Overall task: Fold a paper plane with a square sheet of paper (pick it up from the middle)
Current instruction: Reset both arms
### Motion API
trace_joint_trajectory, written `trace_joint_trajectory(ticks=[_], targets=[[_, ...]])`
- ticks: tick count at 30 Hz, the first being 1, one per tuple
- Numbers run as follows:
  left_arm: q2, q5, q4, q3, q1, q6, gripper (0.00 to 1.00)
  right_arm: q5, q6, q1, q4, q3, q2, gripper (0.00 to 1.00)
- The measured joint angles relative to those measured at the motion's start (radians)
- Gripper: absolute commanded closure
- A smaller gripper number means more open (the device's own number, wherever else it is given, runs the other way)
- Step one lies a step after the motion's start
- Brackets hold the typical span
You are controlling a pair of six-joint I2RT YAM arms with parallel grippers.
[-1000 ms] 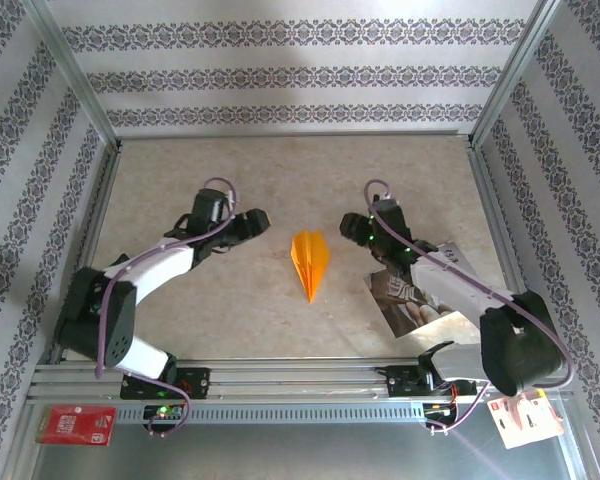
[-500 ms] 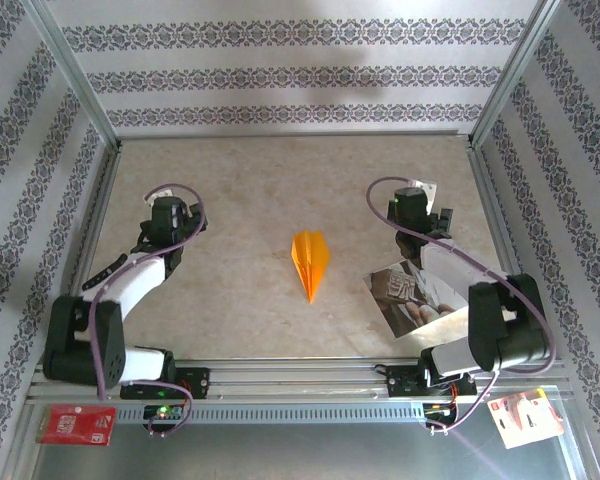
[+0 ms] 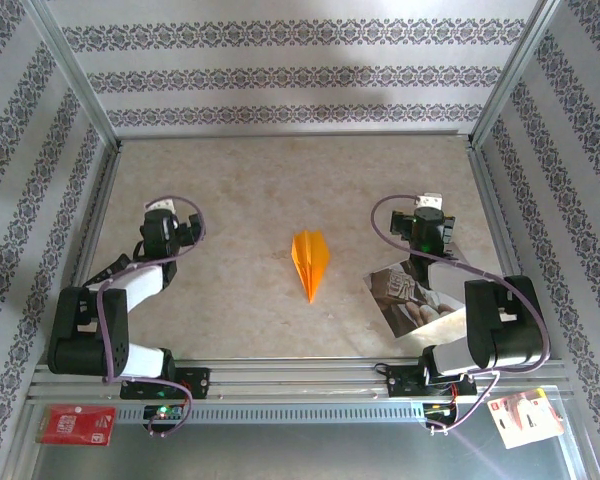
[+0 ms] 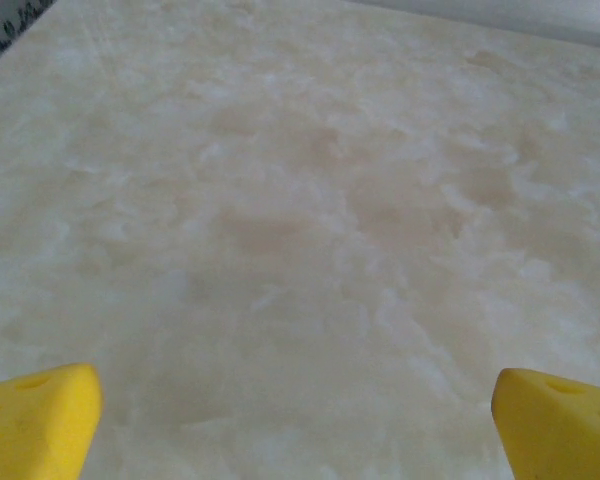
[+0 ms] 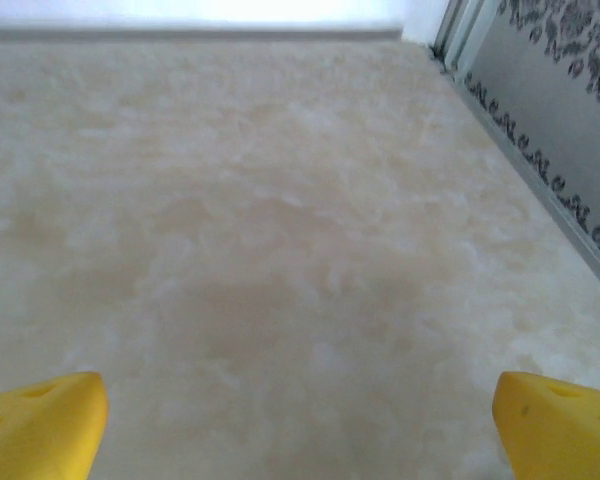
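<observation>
**Colours and patterns, bench contents**

Paper plane [image 3: 311,262]: plain bright orange.
Table [image 3: 280,170]: beige, cloudy marble mottling.
Walls [image 3: 300,75]: white, banded with dark grey damask ornament.
Photo sheet [image 3: 405,300]: glossy grey-brown print.
Card [image 3: 75,424]: red.
Left arm [image 3: 145,278] and right arm [image 3: 500,325]: black with white links.
Cables [image 3: 185,205]: purple.
Left gripper [image 4: 298,425], fingertips [image 4: 35,420]: plain yellow.
Right gripper [image 5: 300,425]: fingertips likewise yellow.

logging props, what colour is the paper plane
The paper plane is bright orange, clearest from top external.
</observation>
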Motion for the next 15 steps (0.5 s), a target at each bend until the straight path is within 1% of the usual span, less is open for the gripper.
trace_joint_trajectory(ticks=[2, 4, 8, 9, 11, 12, 13, 15], targets=[[0.003, 0.002, 0.047, -0.065, 0.000, 0.023, 0.00, -0.026, -0.007, -0.008, 0.114, -0.062, 0.017, 0.02], [0.003, 0.006, 0.108, -0.112, 0.000, 0.048, 0.00, -0.042, -0.014, -0.009, 0.213, -0.105, 0.070, 0.02], [0.010, 0.015, 0.250, -0.158, 0.000, 0.082, 0.00, -0.060, -0.014, -0.009, 0.256, -0.128, 0.100, 0.02], [0.034, 0.016, 0.303, -0.162, 0.000, 0.089, 0.01, -0.060, -0.013, -0.009, 0.278, -0.127, 0.100, 0.02], [0.136, 0.016, 0.445, -0.162, 0.000, 0.104, 0.00, -0.060, -0.013, -0.014, 0.310, -0.127, 0.100, 0.02], [0.177, 0.017, 0.458, -0.158, 0.000, 0.107, 0.00, -0.060, -0.013, -0.016, 0.318, -0.127, 0.100, 0.02], [0.190, 0.015, 0.442, -0.159, 0.000, 0.107, 0.00, -0.060, -0.013, -0.016, 0.323, -0.127, 0.100, 0.02], [0.202, 0.013, 0.463, -0.155, -0.002, 0.114, 0.00, -0.060, -0.013, -0.016, 0.331, -0.127, 0.100, 0.02]])
